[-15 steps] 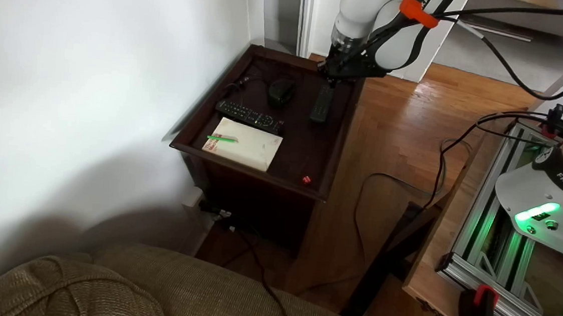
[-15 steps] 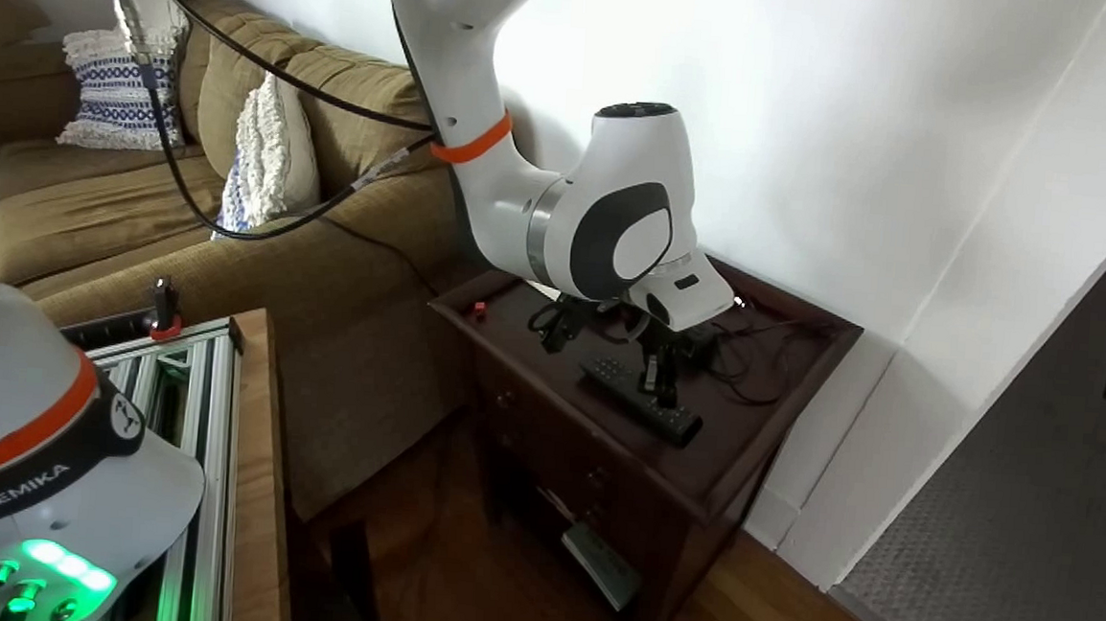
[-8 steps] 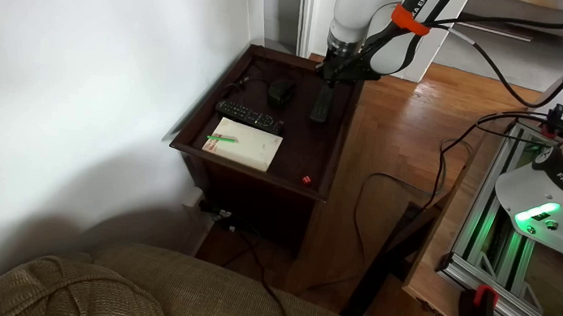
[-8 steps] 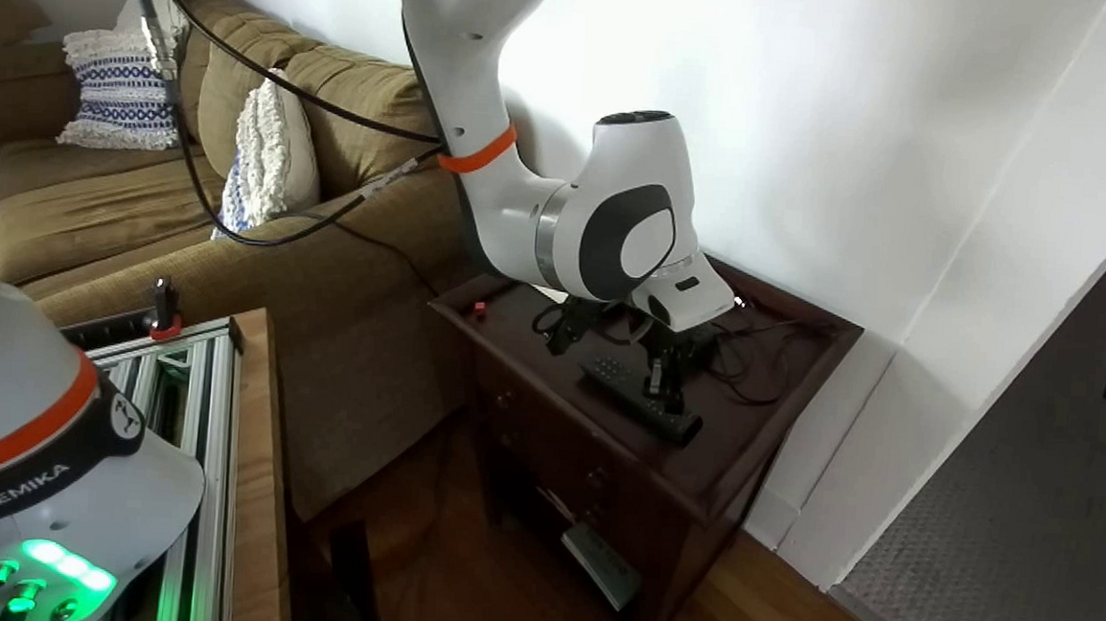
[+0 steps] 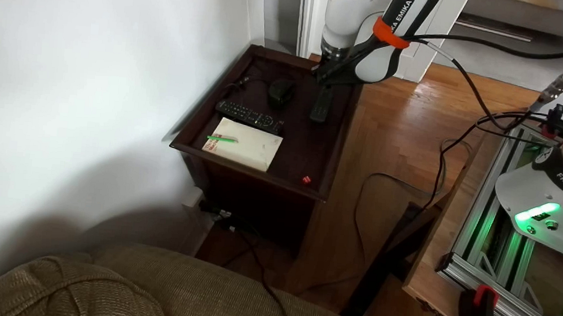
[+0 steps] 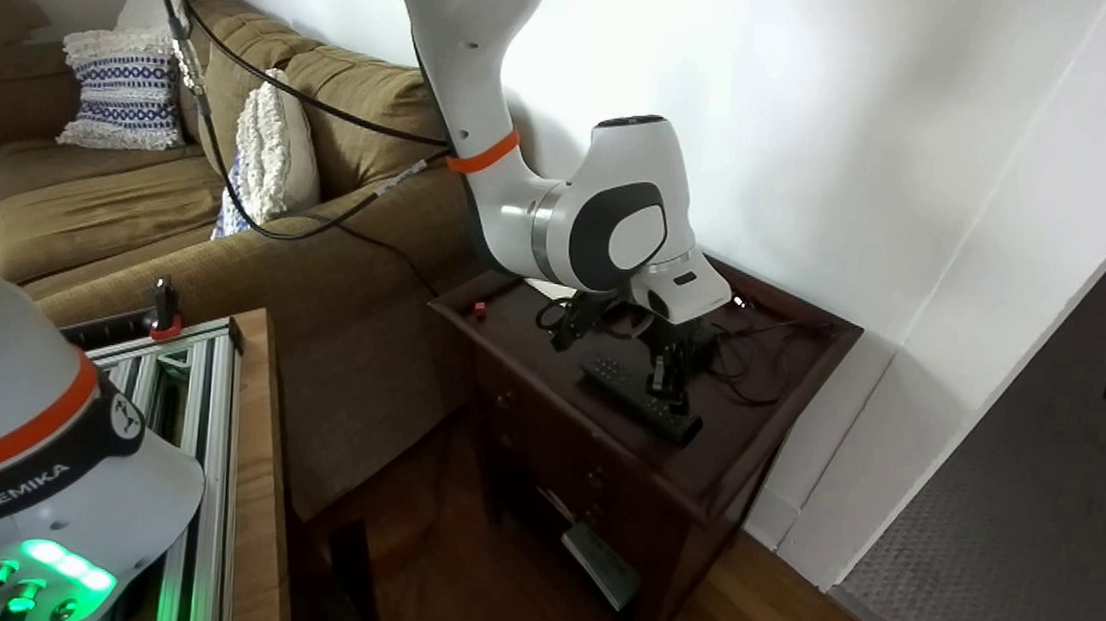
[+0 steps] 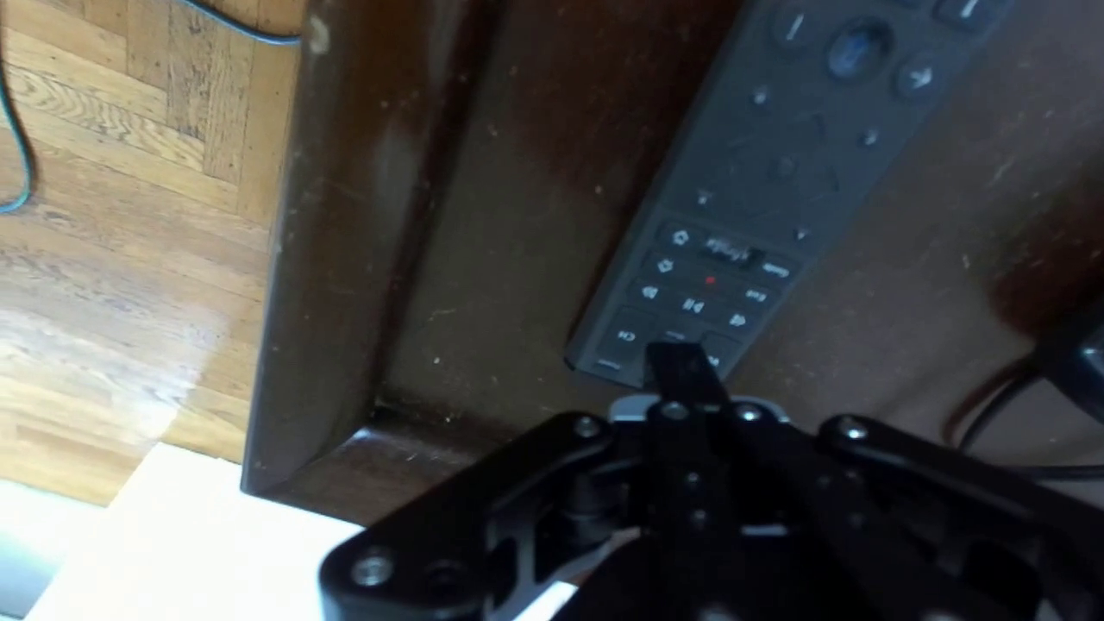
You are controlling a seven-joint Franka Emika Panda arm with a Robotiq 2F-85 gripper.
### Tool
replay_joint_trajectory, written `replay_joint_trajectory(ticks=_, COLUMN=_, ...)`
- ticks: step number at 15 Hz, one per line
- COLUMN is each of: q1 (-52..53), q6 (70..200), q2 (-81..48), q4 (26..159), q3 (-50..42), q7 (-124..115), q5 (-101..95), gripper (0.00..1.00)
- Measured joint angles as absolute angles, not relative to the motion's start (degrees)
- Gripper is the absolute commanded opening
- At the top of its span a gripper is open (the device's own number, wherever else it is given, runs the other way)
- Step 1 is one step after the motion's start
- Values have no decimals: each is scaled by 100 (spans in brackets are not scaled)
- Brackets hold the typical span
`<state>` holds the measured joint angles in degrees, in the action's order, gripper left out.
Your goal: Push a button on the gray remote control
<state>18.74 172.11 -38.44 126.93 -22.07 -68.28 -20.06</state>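
On table (image 5: 293, 144), near edge: gray remote (image 7: 768, 181), lying flat. In wrist view, gripper (image 7: 690, 373) clenched, jaws together, tips over one end of gray remote; contact hard to tell, tips dark and blurred. Black remote (image 5: 249, 117) just beside booklet (image 5: 252, 151); green stick (image 5: 221, 138) on booklet. Black device (image 5: 280, 93) between remotes. Red cube (image 5: 306, 180) near corner, well apart from gripper.

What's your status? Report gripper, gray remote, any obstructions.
Gripper shut. Gray remote face up, one end under the gripper; contact unclear. Nothing seen between them.
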Motion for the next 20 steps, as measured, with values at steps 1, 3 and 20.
replay_joint_trajectory(ticks=1, q1=1960, q6=17211, q2=-3881, q4=12686, q3=-2271, q7=-6780, q5=-1905, gripper=0)
replay_joint_trajectory(ticks=3, q1=2101, q6=17211, q2=-3947, q4=12674, q3=-2379, q7=-6684, q5=-1732, gripper=0)
replay_joint_trajectory(ticks=20, q1=2637, q6=17211, q2=-4211, q4=12585, q3=-2803, q7=-6122, q5=-1053, gripper=0)
